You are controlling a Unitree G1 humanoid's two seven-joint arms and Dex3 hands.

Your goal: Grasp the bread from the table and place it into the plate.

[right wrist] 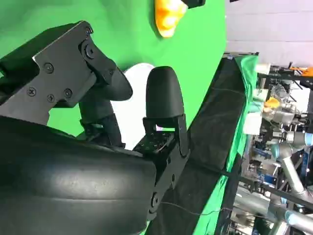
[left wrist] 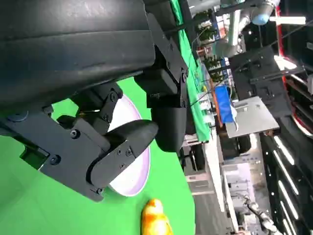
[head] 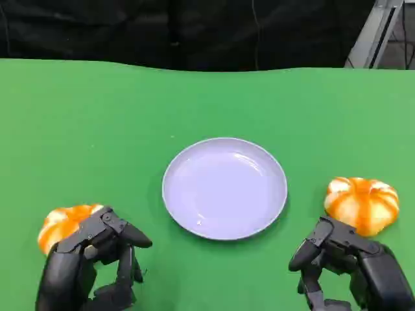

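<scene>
Here both breads (head: 361,204) lie flat beside the plate (head: 224,188).

Orange-and-white striped bread (head: 362,203), pale lavender plate (head: 224,188), green table (head: 97,142).

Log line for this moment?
left hand: empty, beside left orange bread | right hand: empty, near right orange bread | round lavender plate: empty

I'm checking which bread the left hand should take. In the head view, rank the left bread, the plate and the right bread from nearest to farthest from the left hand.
1. Left bread: right behind the left hand, at the table's left, partly hidden by it.
2. Plate: at the table's centre, off to the hand's right.
3. Right bread: far right, beside the right hand.
</scene>
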